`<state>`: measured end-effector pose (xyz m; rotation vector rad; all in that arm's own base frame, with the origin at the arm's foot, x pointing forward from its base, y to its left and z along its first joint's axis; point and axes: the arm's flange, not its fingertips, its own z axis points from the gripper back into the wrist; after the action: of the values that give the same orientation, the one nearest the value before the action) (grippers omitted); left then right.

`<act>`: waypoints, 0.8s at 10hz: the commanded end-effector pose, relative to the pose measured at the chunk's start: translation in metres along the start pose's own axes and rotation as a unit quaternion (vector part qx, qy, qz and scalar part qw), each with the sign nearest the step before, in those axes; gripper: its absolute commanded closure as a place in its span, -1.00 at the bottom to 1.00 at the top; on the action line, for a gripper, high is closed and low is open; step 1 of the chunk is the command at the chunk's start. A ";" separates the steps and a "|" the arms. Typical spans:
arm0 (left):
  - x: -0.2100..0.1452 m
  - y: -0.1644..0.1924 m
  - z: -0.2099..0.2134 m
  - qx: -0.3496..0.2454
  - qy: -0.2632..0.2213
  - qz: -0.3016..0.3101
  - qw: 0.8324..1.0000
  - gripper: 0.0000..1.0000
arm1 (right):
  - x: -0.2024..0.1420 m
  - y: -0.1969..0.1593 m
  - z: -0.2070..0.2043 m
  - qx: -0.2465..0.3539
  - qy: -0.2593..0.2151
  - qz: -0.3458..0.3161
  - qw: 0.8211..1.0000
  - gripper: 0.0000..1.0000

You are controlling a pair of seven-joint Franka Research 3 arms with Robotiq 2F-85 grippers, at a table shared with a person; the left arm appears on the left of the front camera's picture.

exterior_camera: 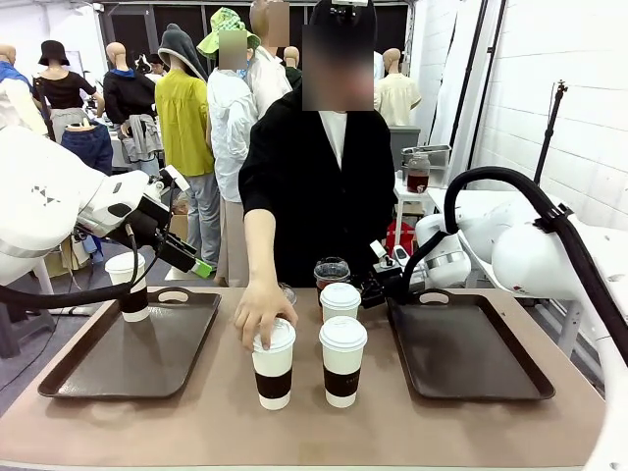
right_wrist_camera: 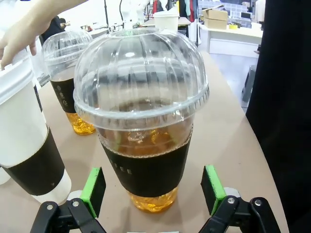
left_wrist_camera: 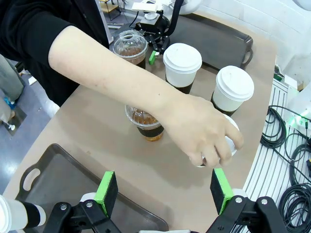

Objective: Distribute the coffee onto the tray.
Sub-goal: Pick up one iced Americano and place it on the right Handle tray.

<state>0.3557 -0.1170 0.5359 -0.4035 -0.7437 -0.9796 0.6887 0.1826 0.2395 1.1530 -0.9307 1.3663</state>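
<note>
On the left tray (exterior_camera: pixel 59 378) stands one white coffee cup (exterior_camera: pixel 128 285) with a brown sleeve. Three more white cups (exterior_camera: pixel 342 358) stand mid-table, and the person's hand (exterior_camera: pixel 257 312) rests on the lid of the front-left one (exterior_camera: pixel 273 365). Two clear dome-lidded cups stand behind them, one (exterior_camera: pixel 332 270) at the right gripper, the other (left_wrist_camera: pixel 146 124) under the person's forearm. My right gripper (right_wrist_camera: pixel 153 191) is open, its green pads (right_wrist_camera: pixel 95 188) on either side of the near dome cup (right_wrist_camera: pixel 141 111) without touching it. My left gripper (left_wrist_camera: pixel 164 188) hovers open over the left tray's edge (left_wrist_camera: pixel 58 179).
The right tray (exterior_camera: pixel 466 388) lies bare beside the right gripper (exterior_camera: pixel 378 282). The person stands at the far edge with a forearm (left_wrist_camera: pixel 112 73) stretched over the table's middle. Cables (left_wrist_camera: pixel 286 145) lie coiled beside the table.
</note>
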 end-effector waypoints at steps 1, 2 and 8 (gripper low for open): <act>0.000 0.002 0.001 -0.006 -0.005 -0.002 1.000 -1.00 | 0.004 -0.012 -0.009 -0.001 -0.010 0.003 1.000 -1.00; 0.000 0.002 0.001 -0.006 -0.005 -0.002 1.000 -1.00 | 0.005 -0.014 -0.012 0.003 -0.011 0.003 1.000 -1.00; 0.000 0.002 0.001 -0.006 -0.005 -0.002 1.000 -1.00 | 0.010 -0.019 -0.032 0.028 -0.001 0.004 1.000 -1.00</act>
<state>0.3557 -0.1170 0.5359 -0.4034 -0.7437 -0.9795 0.6921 0.2118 0.2387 1.1768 -0.9320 1.4031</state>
